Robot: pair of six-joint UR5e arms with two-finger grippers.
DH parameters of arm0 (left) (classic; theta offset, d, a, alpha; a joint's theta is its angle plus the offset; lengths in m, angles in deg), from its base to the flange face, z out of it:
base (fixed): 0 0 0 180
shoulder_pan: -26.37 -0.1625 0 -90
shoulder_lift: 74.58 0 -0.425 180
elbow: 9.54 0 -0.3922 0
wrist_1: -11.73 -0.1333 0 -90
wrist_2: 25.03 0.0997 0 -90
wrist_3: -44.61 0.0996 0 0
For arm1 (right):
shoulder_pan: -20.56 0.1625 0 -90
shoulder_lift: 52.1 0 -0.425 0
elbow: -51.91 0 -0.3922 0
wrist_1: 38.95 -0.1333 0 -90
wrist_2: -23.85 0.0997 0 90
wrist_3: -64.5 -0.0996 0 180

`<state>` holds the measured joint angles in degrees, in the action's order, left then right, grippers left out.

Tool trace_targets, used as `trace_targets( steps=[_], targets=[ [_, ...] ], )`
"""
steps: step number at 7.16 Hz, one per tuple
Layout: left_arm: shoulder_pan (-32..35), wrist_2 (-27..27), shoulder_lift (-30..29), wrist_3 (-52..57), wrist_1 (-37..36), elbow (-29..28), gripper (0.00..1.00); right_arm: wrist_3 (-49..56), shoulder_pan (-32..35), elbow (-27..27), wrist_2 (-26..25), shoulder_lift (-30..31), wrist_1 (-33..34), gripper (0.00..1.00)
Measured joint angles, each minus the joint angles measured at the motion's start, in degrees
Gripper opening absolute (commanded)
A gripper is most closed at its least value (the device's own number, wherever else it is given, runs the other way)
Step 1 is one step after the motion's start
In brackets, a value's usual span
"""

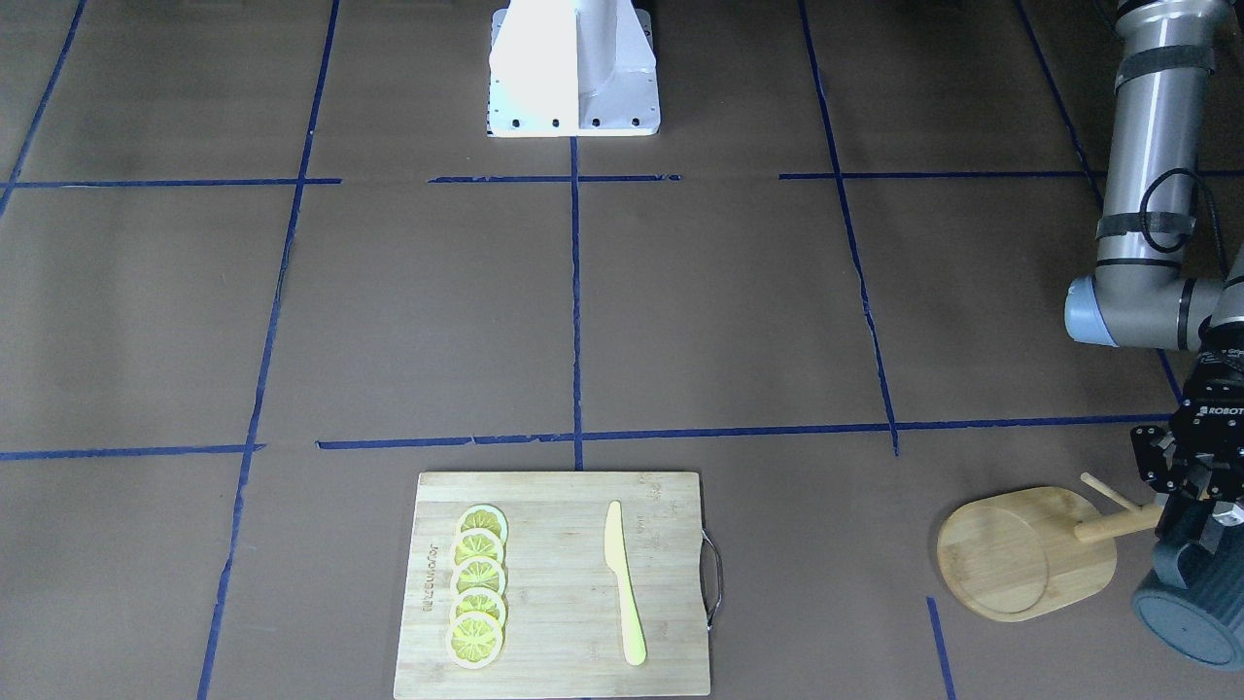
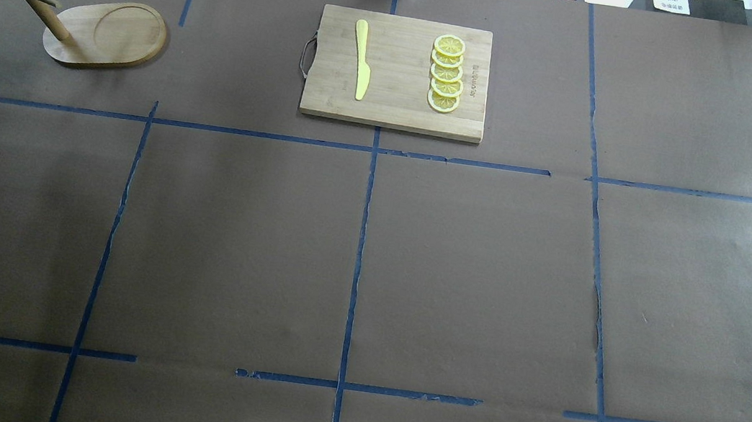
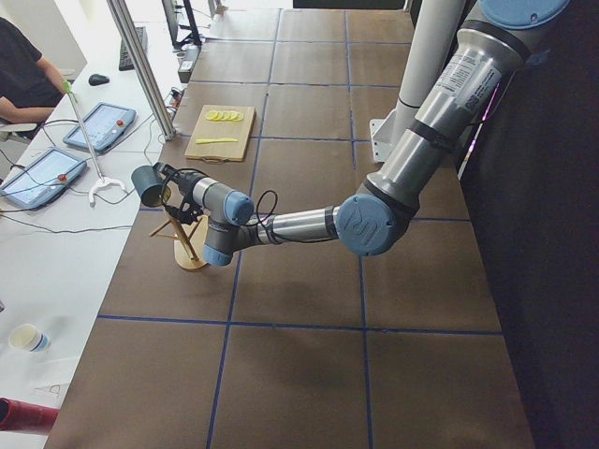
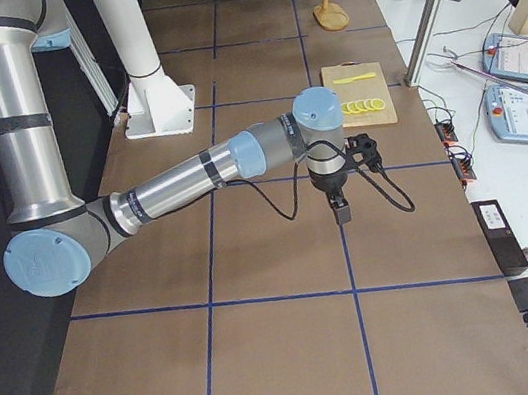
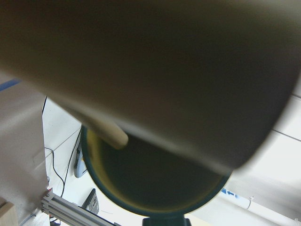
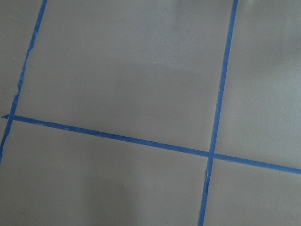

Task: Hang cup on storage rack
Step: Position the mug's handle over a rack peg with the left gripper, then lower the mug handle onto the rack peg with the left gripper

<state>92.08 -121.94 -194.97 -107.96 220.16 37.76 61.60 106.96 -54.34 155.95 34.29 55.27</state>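
The left tool [image 1: 1203, 510] is clamped on the cup [image 1: 1191, 608], holding it tilted in the air beside the storage rack [image 1: 1025, 554] top, with a peg [image 5: 117, 139] tip at its mouth. The right tool [image 4: 341, 213] hangs above the worktop [image 2: 470, 267], well apart from the rack; it is open and empty.

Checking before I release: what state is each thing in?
storage rack, upright on the table
cup, held off the table, tipped sideways at the rack's pegs
left hand, shut on the cup
right hand, above the table; open
knife, flat on the cutting board
lemon slices, overlapping row on the board
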Motion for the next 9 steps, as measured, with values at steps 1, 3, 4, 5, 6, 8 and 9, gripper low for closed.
trace_targets(
  steps=[1,3,4,5,6,8,9],
  targets=[
    [0.0,0.0,0.2,0.0,0.1,0.1,0.00,0.0,0.0,0.0,0.0,0.0,0.0,1.00],
    [-0.1,-0.1,0.7,-0.2,0.2,0.5,0.00,0.0,0.0,0.0,0.0,0.1,0.0,1.00],
    [-0.1,-0.2,1.3,-0.3,0.5,0.7,0.00,0.0,0.0,0.0,0.0,0.1,0.0,1.00],
    [-0.1,-0.2,2.1,-0.3,1.1,1.0,0.00,0.0,0.0,0.0,0.0,0.1,0.0,1.00],
    [-0.1,-0.2,2.9,-0.3,2.1,1.3,0.00,0.0,0.0,0.0,0.0,0.1,0.0,1.00],
    [-0.3,-0.2,3.9,-0.2,3.5,1.6,0.00,0.0,0.0,0.0,0.0,0.3,0.1,1.00],
    [-0.5,-0.2,4.1,-0.2,3.7,1.7,0.00,0.0,0.0,0.1,0.0,0.3,0.1,1.00]
  ],
)
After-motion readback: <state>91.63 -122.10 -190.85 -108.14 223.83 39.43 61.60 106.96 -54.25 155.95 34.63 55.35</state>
